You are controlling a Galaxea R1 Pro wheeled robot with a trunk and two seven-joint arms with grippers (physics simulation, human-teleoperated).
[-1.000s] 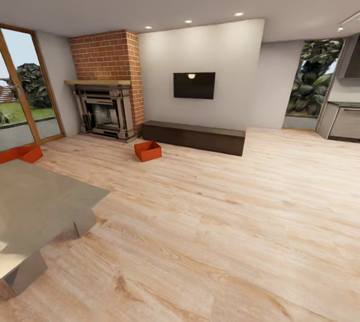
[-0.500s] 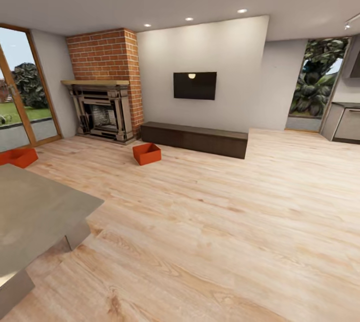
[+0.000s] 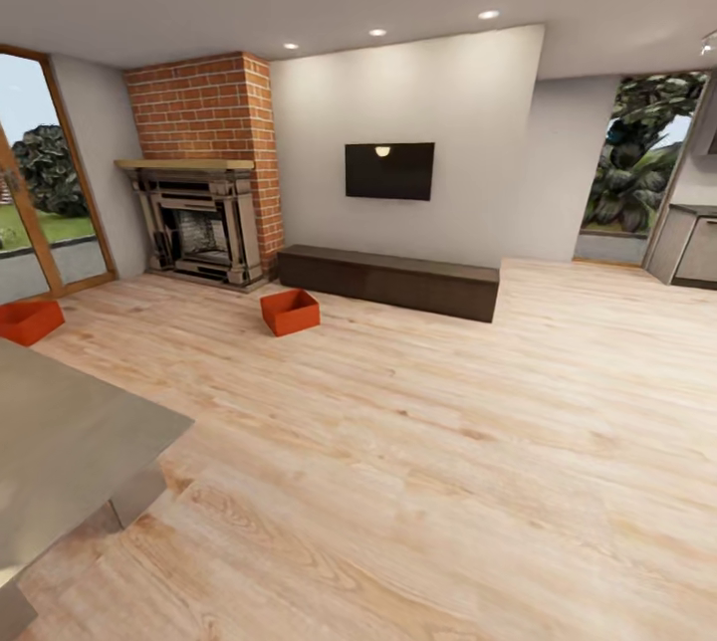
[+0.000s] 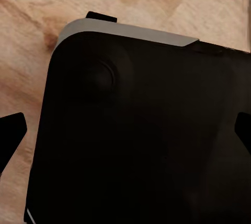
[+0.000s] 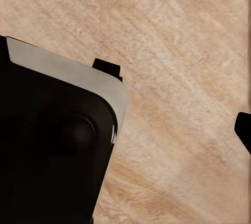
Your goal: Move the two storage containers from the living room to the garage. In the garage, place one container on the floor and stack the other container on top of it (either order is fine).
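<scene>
Looking across the living room [image 3: 398,402] from the head camera, the view took in light wood planks running to a far wall. At the far left stood a glass door [image 3: 35,193] with a wooden frame, grass and a bush beyond it. Just inside that door, one orange-red container [image 3: 28,320] sat on the planks, partly cut off by the picture's edge. In front of it, low in the corner, a grey table [image 3: 70,442] filled the near left. Next along the wall rose a brick fireplace [image 3: 199,173] with a dark hearth. The second container [image 3: 290,312] rested on the planks just ahead of the fireplace, near the left end of a long, low dark cabinet [image 3: 388,281]. Both bins lay far ahead of the robot and well apart from each other. A black television [image 3: 389,170] hung above the cabinet on the pale wall. Farther right, a tall window [image 3: 637,163] showed leafy green, and grey kitchen cupboards [image 3: 692,248] stood at the right edge.

The left gripper [image 4: 125,135] looked down on a black rounded body with a pale rim, planks beyond; a dark fingertip [image 4: 10,138] showed at each side of the picture, set wide, holding nothing. The right gripper's one dark fingertip [image 5: 243,130] showed over bare planks beside the same black body; I could not tell how wide it stood.
</scene>
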